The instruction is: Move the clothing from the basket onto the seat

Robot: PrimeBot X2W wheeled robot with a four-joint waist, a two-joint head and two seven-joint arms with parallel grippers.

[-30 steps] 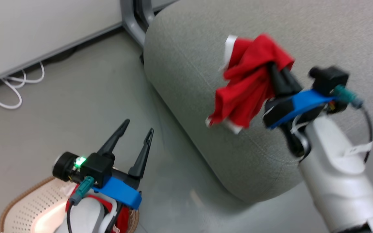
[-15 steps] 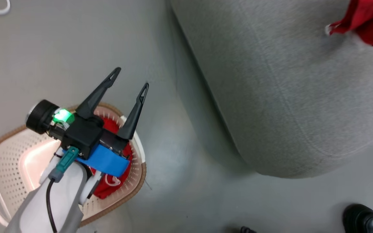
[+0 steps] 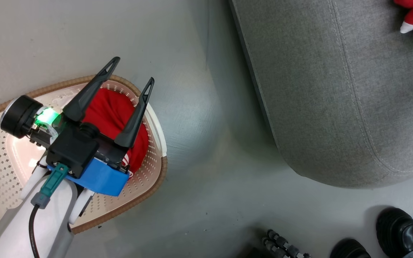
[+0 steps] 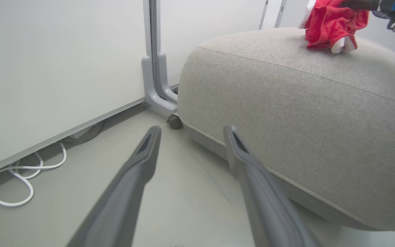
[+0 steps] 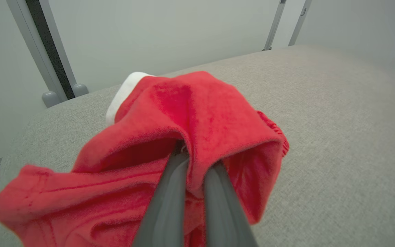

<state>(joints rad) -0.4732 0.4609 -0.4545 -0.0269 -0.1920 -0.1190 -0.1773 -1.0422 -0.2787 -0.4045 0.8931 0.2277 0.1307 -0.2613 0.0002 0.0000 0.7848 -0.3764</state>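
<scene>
The right gripper [image 5: 195, 158] is pinched shut on one red garment [image 5: 197, 103] over the sofa [image 5: 321, 120] — seemingly ready to release it — while the left gripper [image 3: 130, 71] hangs fingers spread above the basket [image 3: 156, 179], poised for the second garment [image 3: 109, 111].

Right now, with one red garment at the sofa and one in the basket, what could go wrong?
The held garment folds over the shut right gripper over the seat; on release it may cling. The open left gripper hovers over the second garment near the basket rim and might snag it. A person's shoes stand close.
</scene>
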